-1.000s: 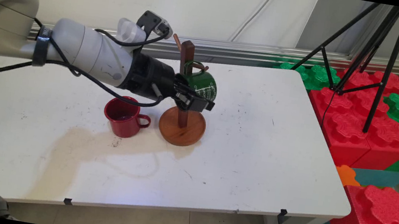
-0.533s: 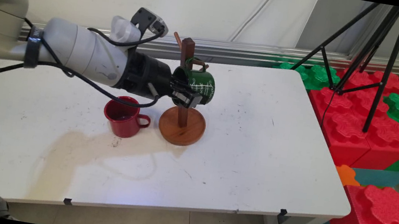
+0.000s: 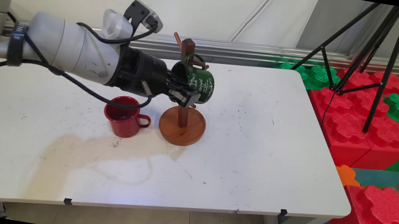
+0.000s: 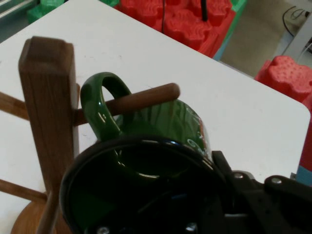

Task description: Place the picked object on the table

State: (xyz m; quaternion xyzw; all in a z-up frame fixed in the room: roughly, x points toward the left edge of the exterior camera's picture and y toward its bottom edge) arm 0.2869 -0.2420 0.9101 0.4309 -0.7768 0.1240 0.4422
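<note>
Toward the table's [image 3: 214,176] middle we see a red mug [image 3: 125,116] upright, seemingly empty, just beside the wooden mug stand [image 3: 182,123]. Behind, the gripper [image 3: 185,93] pinches the green mug's [image 3: 197,82] rim, its handle looped over a peg [image 4: 146,100]. Since before, the mug has risen slightly and tilted.

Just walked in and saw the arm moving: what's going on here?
The gripper holds a green mug by its rim, one finger inside, at a wooden mug tree. The mug's handle is looped over one of the tree's pegs, and the mug lies tilted on its side. A red mug stands upright on the table, just left of the tree's round base.
</note>
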